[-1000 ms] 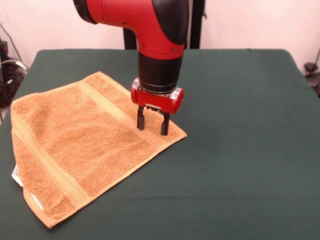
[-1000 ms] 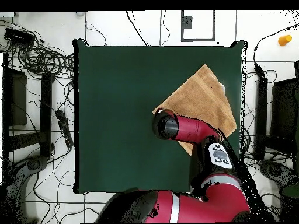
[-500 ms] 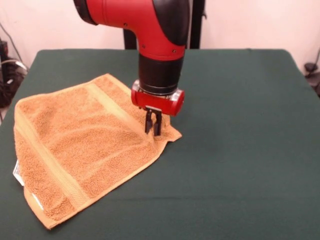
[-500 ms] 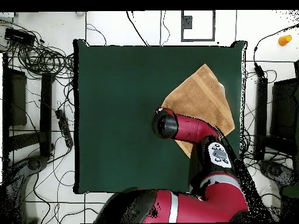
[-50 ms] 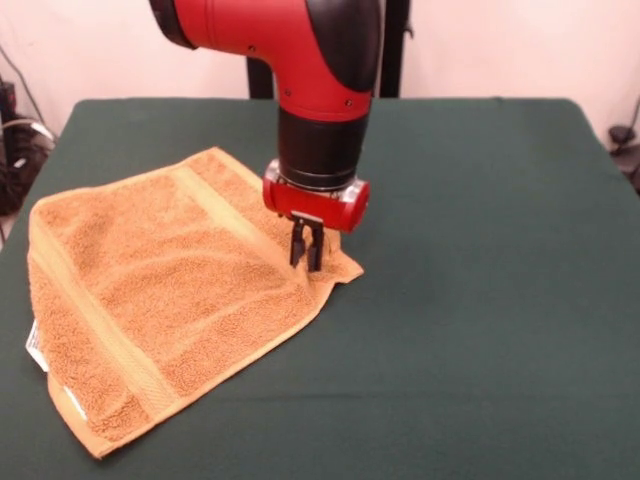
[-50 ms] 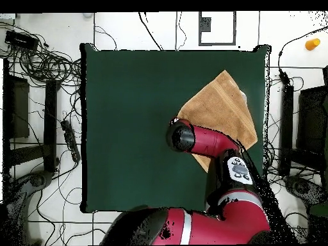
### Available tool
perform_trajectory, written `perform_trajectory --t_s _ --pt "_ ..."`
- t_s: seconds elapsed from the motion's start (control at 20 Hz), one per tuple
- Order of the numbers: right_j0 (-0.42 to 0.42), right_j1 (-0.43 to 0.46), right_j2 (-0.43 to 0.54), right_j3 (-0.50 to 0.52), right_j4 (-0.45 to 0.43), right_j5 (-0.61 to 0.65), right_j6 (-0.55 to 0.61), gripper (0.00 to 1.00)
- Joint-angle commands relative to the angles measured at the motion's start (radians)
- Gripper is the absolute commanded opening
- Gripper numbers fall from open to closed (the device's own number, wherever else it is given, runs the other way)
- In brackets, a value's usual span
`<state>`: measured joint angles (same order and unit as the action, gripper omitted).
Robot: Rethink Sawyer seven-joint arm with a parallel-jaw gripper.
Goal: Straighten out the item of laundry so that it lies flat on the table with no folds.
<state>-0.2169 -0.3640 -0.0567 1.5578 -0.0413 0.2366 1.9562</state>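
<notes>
Since a second ago, the gripper point(image 5: 306, 258) has gone from straddling the cloth with its fingers spread to pinching it with the jaws drawn narrow together, and the corner under it has bunched and pulled slightly inward; over the last half second nothing is visibly changing. The golden-orange towel point(image 5: 160, 290) is lying spread on the left part of the dark green table point(image 5: 480, 300) in the front view, its near-left corner lying short of the table's edge, and a small white tag point(image 5: 35, 345) is showing farther up the towel's left side. In the overhead view the towel point(image 6: 224, 109) is sitting near one side edge of the table point(image 6: 134, 128), with the arm's wrist covering the pinched corner.

The cloth is lying mostly flat, though soft ridges are running across its middle and a small pucker is rising around the fingers. The step in hand appears to be a grip on the right-hand corner, ready for a pull. To do it well, the arm is probably best lifting only a little, so the corner clears the tabletop without dragging the whole towel, then drawing outward along the diagonal, away from the far corner, until the ridges are smoothing out. A slow, low pull is likely safest, since terry cloth can slip from a narrow pinch, and a release close to the surface should keep the corner from curling back.
</notes>
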Motion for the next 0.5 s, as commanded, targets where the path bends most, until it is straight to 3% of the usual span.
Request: perform_trajectory --t_s 0.05,0.3,0.5 --pt "0.099 0.152 0.055 0.065 0.161 -0.129 0.366 0.0" --pt "0.25 0.106 0.009 0.064 0.34 -0.046 0.469 0.0" --pt "0.308 0.097 0.005 0.035 0.442 0.011 0.495 0.0"
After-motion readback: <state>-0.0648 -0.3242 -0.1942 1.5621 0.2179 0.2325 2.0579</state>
